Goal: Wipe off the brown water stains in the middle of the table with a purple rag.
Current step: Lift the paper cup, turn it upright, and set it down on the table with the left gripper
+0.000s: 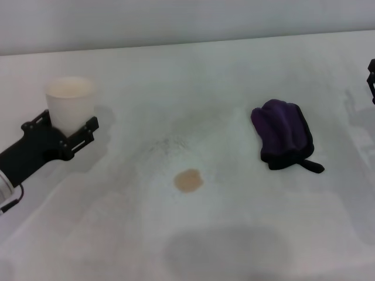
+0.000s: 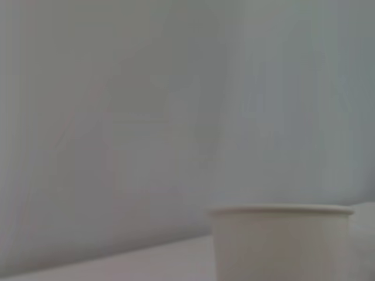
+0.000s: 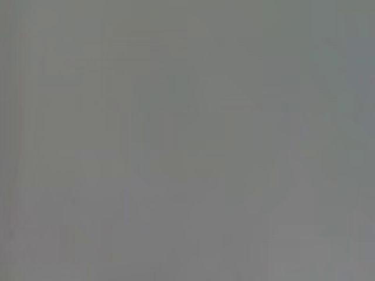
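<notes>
The brown water stain (image 1: 188, 180) is a small tan blotch near the middle of the white table (image 1: 234, 234). The purple rag (image 1: 283, 133) lies bunched to the right of it, its black loop tab pointing toward the front right. My left gripper (image 1: 64, 126) is at the left of the table, set around the lower part of an upright white paper cup (image 1: 70, 102). Only a black sliver of my right gripper (image 1: 371, 79) shows at the right edge, far from the rag. The right wrist view shows only blank grey.
The white paper cup (image 2: 281, 243) shows again in the left wrist view, in front of a pale wall. Faint grey speckled smudges (image 1: 167, 143) mark the table behind the stain. A dark shadow (image 1: 228, 249) falls on the near part of the table.
</notes>
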`<state>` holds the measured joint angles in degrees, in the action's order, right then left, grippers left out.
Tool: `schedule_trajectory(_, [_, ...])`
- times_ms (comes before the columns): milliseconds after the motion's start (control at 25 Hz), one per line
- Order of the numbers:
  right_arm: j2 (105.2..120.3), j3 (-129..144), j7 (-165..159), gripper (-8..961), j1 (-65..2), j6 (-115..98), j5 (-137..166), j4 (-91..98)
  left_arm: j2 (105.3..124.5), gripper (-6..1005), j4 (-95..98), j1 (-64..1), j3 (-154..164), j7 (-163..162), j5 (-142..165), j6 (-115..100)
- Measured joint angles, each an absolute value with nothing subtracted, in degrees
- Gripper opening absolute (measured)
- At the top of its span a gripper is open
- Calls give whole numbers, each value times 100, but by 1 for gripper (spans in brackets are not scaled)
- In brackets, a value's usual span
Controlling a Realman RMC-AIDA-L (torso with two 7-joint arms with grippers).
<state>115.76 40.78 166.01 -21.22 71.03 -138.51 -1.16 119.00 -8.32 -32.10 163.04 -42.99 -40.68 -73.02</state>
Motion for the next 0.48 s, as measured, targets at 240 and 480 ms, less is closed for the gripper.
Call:
schedule_trajectory(240, [11575, 4092, 16601, 457, -2129, 7253, -13843, -74, 11900, 720, -782, -3129, 16304, -4336, -4026, -6981])
schedule_trajectory(480, [11582, 4096, 16601, 457, -2151, 7259, -13842, -71, 11901, 720, -776, -3097, 16303, -4162, -3929, -6620])
